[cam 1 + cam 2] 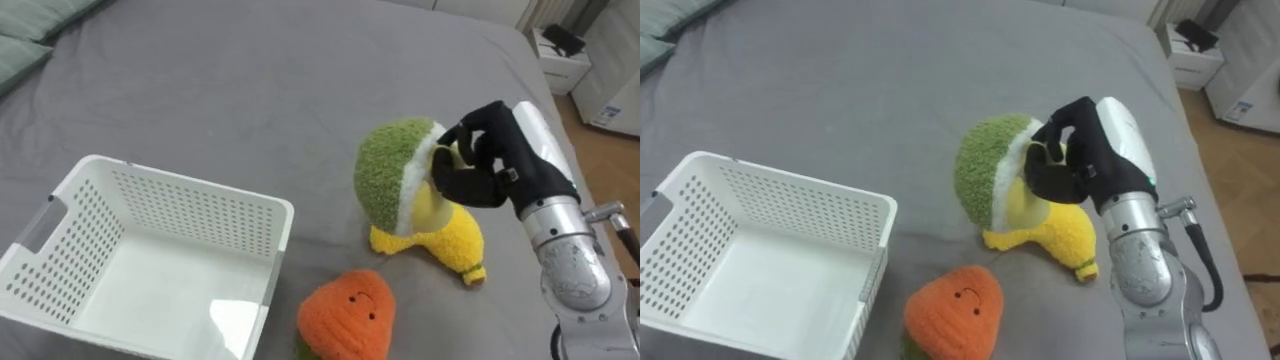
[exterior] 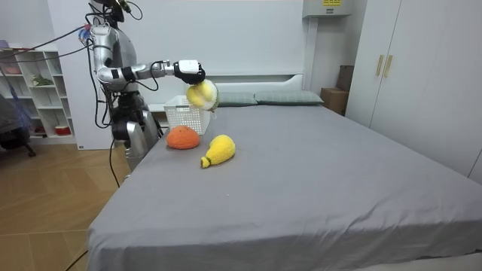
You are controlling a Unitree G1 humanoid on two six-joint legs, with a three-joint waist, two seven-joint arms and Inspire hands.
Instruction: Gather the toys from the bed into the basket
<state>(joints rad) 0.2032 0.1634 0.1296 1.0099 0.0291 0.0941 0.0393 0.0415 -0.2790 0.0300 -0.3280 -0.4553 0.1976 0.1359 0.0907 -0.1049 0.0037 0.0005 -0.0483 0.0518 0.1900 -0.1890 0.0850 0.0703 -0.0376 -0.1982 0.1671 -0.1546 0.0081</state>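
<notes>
My right hand (image 1: 495, 155) is shut on a plush toy with a green cap (image 1: 392, 175), a white rim and a yellow inside, and holds it in the air above the bed. In the room view this toy (image 2: 202, 94) hangs from the hand (image 2: 188, 71) in front of the basket. A yellow plush toy (image 1: 450, 242) lies on the grey bedcover below and behind it. An orange plush toy with a small face (image 1: 348, 315) lies at the front. The white perforated basket (image 1: 190, 185) stands on the bed to the left with nothing in it.
I stand at the bed's side near its head. Green pillows (image 1: 25, 40) lie at the far left, and a white nightstand (image 1: 560, 55) stands past the bed's far right corner. A wide stretch of grey bedcover (image 2: 316, 173) lies beyond the toys.
</notes>
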